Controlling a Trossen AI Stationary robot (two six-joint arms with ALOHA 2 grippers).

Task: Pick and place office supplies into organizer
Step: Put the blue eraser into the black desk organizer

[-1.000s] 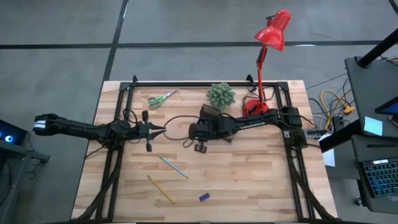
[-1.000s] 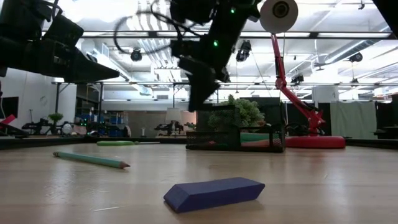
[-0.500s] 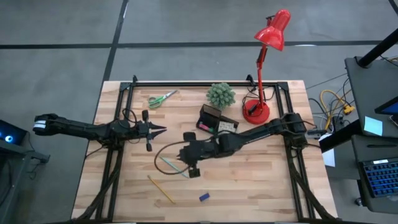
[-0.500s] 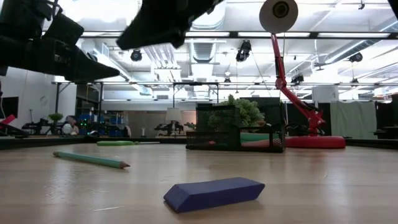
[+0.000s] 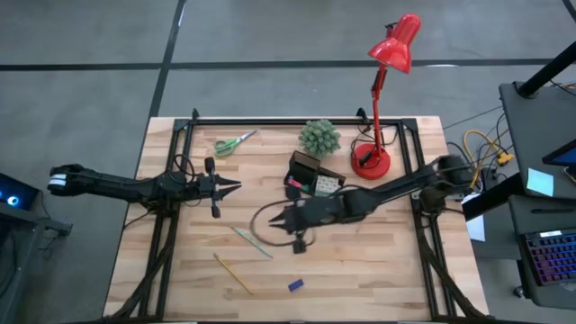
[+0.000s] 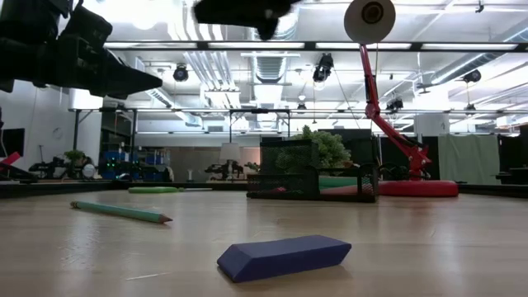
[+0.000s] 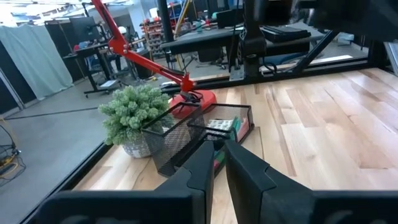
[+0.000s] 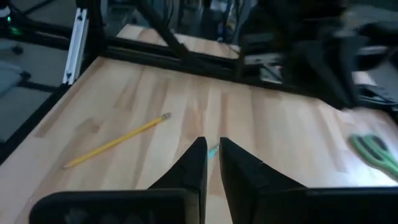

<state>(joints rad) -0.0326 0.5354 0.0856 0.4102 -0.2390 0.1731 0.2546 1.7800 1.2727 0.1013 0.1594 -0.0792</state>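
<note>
The black organizer (image 5: 310, 175) stands at the table's middle back, in front of the plant, with a few items inside. Green-handled scissors (image 5: 234, 142) lie at the far left. A teal pen (image 5: 252, 242), a yellow pencil (image 5: 233, 273) and a blue eraser (image 5: 295, 285) lie flat toward the near edge. My right gripper (image 5: 274, 219) hovers shut and empty left of and nearer than the organizer, to the right of the pen's far end (image 8: 213, 151). My left gripper (image 5: 236, 186) hangs shut and empty over the table's left side, pointing level at the organizer (image 7: 180, 140).
A spiky potted plant (image 5: 319, 137) and a red desk lamp with a round base (image 5: 371, 162) stand at the back beside the organizer. A black frame runs along the table's edges (image 5: 297, 121). Bare wood lies at the near right.
My right gripper has left the organizer, gone toward the table's near-left and risen out of the top of the low view. It has tipped from pointing steeply down to a gentle downward slant. The pen, pencil, eraser and scissors have stayed where they were.
</note>
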